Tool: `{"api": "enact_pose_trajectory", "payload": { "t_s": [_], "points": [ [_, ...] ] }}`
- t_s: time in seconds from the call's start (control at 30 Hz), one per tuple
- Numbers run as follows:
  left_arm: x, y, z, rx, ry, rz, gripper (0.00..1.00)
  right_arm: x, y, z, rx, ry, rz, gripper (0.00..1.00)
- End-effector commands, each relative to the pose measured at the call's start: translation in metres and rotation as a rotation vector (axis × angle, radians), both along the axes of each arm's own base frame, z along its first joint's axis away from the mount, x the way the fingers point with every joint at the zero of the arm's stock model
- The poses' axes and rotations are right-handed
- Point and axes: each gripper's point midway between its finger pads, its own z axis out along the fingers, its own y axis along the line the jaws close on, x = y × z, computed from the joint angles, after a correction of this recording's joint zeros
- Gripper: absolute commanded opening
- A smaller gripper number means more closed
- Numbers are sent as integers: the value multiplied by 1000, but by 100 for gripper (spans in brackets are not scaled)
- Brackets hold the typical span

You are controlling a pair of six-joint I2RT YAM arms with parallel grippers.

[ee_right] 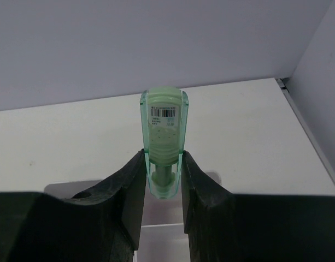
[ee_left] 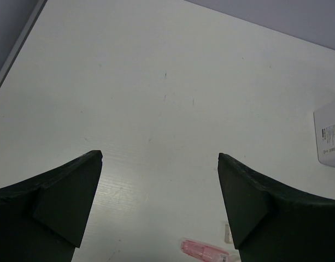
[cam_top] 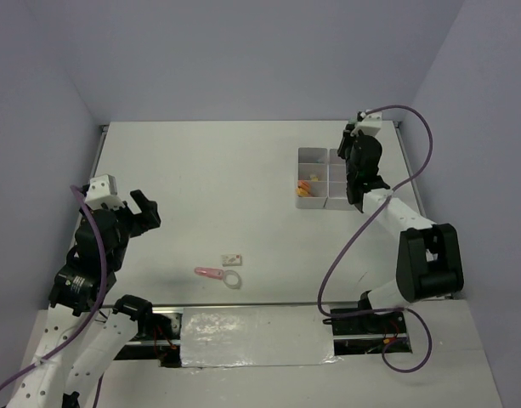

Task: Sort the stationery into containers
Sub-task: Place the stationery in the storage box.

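One translucent, round-topped green plastic piece [ee_right: 164, 131]

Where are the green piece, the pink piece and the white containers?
green piece [ee_right: 164, 134], right wrist view, its labelled body.
pink piece [cam_top: 209, 272], top view, its middle.
containers [cam_top: 313, 160], top view, bare corner compartment.

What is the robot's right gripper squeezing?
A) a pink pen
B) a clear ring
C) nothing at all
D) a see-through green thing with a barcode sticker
D: in the right wrist view, the right gripper is shut on the green piece, which sticks up out of it.
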Motion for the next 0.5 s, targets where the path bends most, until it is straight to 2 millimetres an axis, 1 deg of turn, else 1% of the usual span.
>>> {"api": "enact_pose_trajectory", "payload": {
  "t_s": [0.0, 0.03, 0.07, 0.1, 0.17, 0.23, 0.33, 0.47],
  "points": [
    [3, -3, 15, 3, -54, -22, 99, 16, 9, 9, 4, -56, 45, 0],
    [3, -3, 15, 2, -52, -22, 99, 16, 8, 7, 5, -58, 43, 0],
    [3, -3, 14, 4, -50, -21, 99, 16, 8, -1, 7, -47, 43, 0],
    [3, -3, 14, 5, -49, -21, 99, 17, 8, 0, 11, -63, 51, 0],
    [4, -4, 14, 6, -47, -24, 99, 18, 7, -11, 11, -49, 51, 0],
    [5, -4, 13, 7, -45, -27, 99, 21, 5, -14, 10, -48, 49, 0],
    [5, -4, 14, 8, -45, -28, 99, 24, 3, -25, 10, -34, 46, 0],
    [6, -5, 13, 9, -42, -28, 99, 23, 0, -35, 12, -25, 34, 0]
  ]
}}
